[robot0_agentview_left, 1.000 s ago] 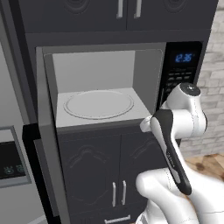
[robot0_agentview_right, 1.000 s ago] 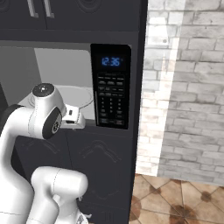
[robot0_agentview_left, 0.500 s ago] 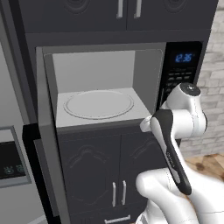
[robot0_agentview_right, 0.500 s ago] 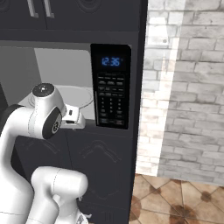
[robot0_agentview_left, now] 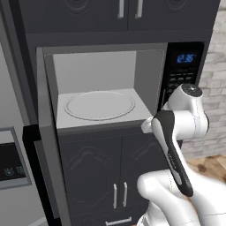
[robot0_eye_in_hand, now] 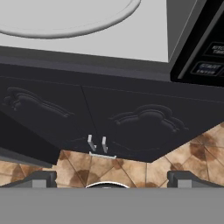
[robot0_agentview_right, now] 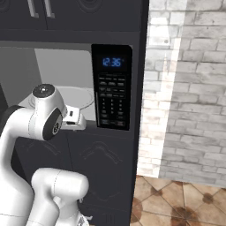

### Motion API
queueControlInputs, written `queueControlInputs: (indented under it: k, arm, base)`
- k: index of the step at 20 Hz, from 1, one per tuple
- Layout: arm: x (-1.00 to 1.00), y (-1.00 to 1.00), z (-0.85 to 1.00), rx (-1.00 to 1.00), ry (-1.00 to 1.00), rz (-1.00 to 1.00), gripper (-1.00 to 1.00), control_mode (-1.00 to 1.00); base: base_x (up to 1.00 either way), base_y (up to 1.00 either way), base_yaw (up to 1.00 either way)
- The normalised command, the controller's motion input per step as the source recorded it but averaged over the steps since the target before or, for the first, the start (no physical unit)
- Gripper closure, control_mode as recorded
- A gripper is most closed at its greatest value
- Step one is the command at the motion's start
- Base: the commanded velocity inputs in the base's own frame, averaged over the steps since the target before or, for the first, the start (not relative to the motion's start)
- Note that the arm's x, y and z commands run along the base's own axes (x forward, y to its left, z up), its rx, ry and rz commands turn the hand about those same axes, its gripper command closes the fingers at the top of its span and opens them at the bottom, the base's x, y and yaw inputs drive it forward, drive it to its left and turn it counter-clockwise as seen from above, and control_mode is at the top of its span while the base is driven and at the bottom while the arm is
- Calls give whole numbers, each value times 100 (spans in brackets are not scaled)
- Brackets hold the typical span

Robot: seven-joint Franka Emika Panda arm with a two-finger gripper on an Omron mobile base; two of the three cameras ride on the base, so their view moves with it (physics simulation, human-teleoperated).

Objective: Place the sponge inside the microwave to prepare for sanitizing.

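The microwave (robot0_agentview_left: 92, 70) stands open, its door (robot0_agentview_left: 45, 132) swung out to the left. Its pale interior holds a bare round turntable (robot0_agentview_left: 99, 105). The black keypad panel (robot0_agentview_right: 111, 88) with blue digits sits to the right of the cavity. The sponge is out of view. My gripper (robot0_eye_in_hand: 112, 179) is open, with nothing between its two widely spread fingertips (robot0_eye_in_hand: 41, 178). It hovers just in front of the microwave's lower right corner and looks down past the cavity floor (robot0_eye_in_hand: 144, 39) at the cabinets below. In the right base view the hand (robot0_agentview_right: 73, 119) sits by the cavity's edge.
Dark cabinet doors with small handles (robot0_eye_in_hand: 97, 143) lie below the microwave, and more cabinets (robot0_agentview_left: 128, 11) above it. A grey appliance with a dark control panel (robot0_agentview_left: 11, 161) stands at the left. A brick wall (robot0_agentview_right: 190, 88) and a tiled floor (robot0_agentview_right: 176, 198) are on the right.
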Motion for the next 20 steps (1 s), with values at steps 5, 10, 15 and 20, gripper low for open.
queueControlInputs:
  k: [5,10,15,20]
  arm:
    - [0,0,0,0,0,0,-100,-100]
    - [0,0,0,0,0,0,-100,-100]
    - [0,0,0,0,0,0,-100,-100]
    - [0,0,0,0,0,0,-100,-100]
  base:
    - [0,0,0]
    - [0,0,0]
    - [0,0,0]
    - [0,0,0]
